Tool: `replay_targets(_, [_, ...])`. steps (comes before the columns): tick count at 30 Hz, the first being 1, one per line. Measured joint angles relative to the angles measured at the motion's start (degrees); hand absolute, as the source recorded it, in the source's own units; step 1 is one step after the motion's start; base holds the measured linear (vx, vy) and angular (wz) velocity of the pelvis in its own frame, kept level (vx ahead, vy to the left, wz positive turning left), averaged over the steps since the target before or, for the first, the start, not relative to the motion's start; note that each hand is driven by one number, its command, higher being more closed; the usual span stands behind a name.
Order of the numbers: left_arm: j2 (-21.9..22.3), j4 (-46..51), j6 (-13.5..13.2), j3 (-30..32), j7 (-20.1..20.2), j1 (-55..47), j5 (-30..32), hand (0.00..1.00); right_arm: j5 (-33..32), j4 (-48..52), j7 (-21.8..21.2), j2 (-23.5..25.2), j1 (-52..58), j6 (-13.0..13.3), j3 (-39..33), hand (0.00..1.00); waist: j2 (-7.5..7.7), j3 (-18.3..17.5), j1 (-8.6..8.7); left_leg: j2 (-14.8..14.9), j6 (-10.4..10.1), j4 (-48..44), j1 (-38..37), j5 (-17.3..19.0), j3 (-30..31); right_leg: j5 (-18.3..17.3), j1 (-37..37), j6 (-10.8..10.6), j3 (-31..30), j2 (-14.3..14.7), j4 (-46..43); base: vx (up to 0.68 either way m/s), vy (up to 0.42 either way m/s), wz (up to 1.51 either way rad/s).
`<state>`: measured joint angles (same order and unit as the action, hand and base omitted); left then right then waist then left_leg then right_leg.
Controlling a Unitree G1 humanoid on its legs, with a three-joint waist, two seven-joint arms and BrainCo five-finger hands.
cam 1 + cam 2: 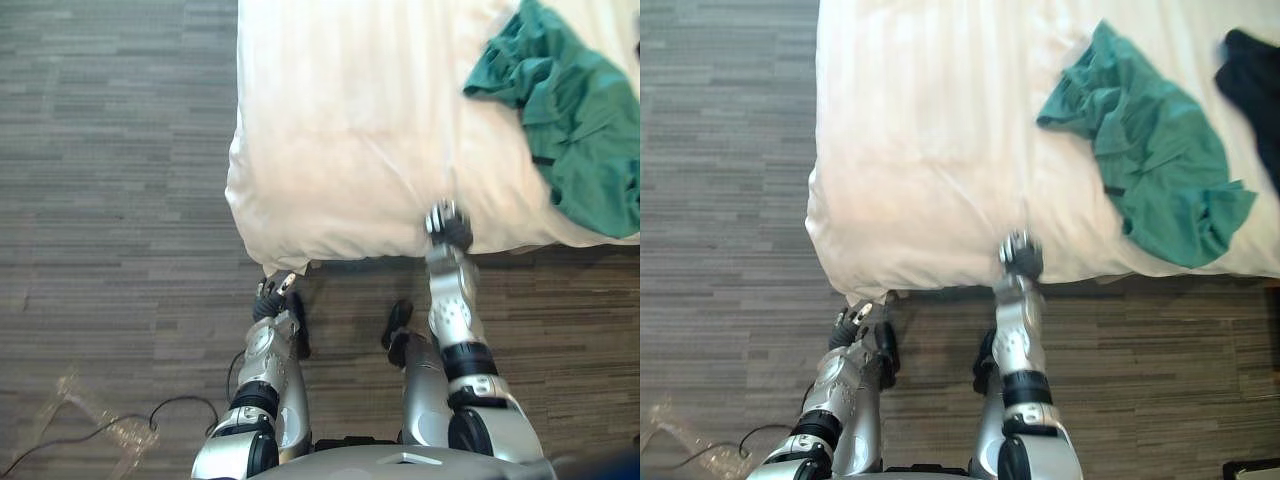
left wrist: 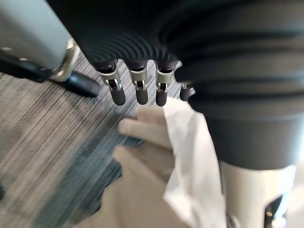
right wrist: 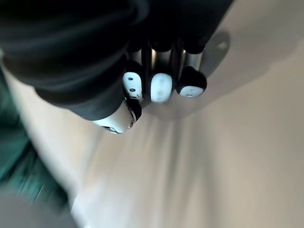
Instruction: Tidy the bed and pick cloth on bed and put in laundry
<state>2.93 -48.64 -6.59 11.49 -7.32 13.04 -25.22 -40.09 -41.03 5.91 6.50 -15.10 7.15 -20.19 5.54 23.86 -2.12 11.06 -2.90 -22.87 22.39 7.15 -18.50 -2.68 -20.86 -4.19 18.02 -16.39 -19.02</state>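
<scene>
You are looking down on a grey-brown striped carpet floor (image 1: 110,150) with the near left corner of a bed, under a white, faintly striped duvet (image 1: 340,150). The cloth to collect, a crumpled green cloth (image 1: 575,120), lies on the duvet towards the right, well apart from both hands. The right eye view adds a black garment (image 1: 1252,85) on the bed, just beyond the green cloth at the right edge. A crumpled sheet of clear plastic wrap (image 1: 95,415) lies on the floor at lower left.

Your right hand (image 1: 448,225) is on the duvet's near edge. Its wrist view gives you the detail: fingers (image 3: 160,88) curled into the fabric, creases running to them, green cloth at the side. Your left hand (image 1: 275,296) hangs just below the bed's corner. Its wrist view shows its fingers (image 2: 137,92) relaxed and holding nothing, with the duvet's corner just past them.
</scene>
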Motion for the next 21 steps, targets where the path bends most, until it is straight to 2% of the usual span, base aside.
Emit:
replay_targets(2, [-0.11,-0.13,0.58,0.05,0.76,-1.74,0.07,0.00,-0.03,-3.88,0.89,-1.50,5.72,-2.12,-1.45,1.00,0.00,-0.02,0.53,0.04,-0.13,1.45,-2.55,0.23,-1.08,0.30,2.31,-0.45,-0.08,0.37,1.98,0.10,0.051,-0.20])
replay_targets(3, [-0.30,-0.34,1.06,0.06,0.98,-3.34,0.10,0.00,0.10,-3.87,0.96,-1.56,9.70,-2.52,-2.01,0.00,0.01,-0.16,1.35,0.05,-0.27,2.75,-4.78,0.23,-1.95,0.40,4.11,-0.54,-0.13,0.59,3.26,0.13,0.039,-0.30])
replay_targets(5, [-0.52,-2.02,1.44,0.05,1.22,-4.91,0.45,0.00,1.13,-3.92,0.91,-1.48,13.99,-2.99,-1.99,0.00,0.07,-1.54,1.89,0.25,-0.84,4.11,-7.00,0.28,-3.17,0.95,5.67,-0.47,-0.37,0.95,4.71,0.12,0.010,-0.29])
replay_targets(7, [-0.85,-3.04,2.36,0.01,2.27,-7.96,2.42,0.00,3.27,-5.54,0.56,-1.49,18.71,-3.91,-1.76,0.00,0.01,-6.61,2.16,0.89,-1.73,6.12,-8.93,-0.37,-4.44,1.26,6.54,-0.96,-0.65,1.96,6.31,0.23,-0.022,-0.26])
replay_targets(8, [-0.94,-3.55,2.41,-0.02,2.41,-8.26,2.91,0.00,4.11,-6.02,0.35,-1.49,19.70,-4.12,-1.73,0.00,-0.03,-7.39,2.16,0.93,-2.01,6.82,-9.90,-0.50,-4.55,1.16,7.38,-0.92,-0.61,2.16,6.68,0.26,-0.052,-0.17])
replay_targets(12, [-1.27,-5.15,3.21,0.23,3.21,-11.36,9.48,0.00,14.29,-8.58,-1.90,-1.61,20.95,-6.25,-1.61,0.00,-1.12,-13.58,2.49,0.75,-3.63,12.66,-16.65,-1.90,-5.99,0.96,12.07,-0.88,0.19,3.37,9.48,0.18,-0.040,-0.09])
replay_targets(16, [-1.31,-7.30,4.23,0.34,3.36,-13.74,13.87,0.00,21.80,-9.93,-2.27,-2.49,20.95,-6.79,-1.64,0.00,-2.72,-16.02,2.62,0.34,-4.61,18.05,-22.06,-3.66,-6.61,0.94,16.18,-0.92,0.21,4.50,12.16,0.11,-0.025,-0.07])
replay_targets(21, [-1.88,-8.04,4.59,0.30,3.37,-14.62,18.99,0.00,27.19,-13.07,-2.41,-3.36,20.78,-7.60,-1.14,0.00,-3.31,-16.91,2.70,0.11,-5.33,21.77,-26.46,-5.16,-7.91,1.17,19.30,-1.10,-0.78,6.10,14.65,0.02,-0.024,-0.14])
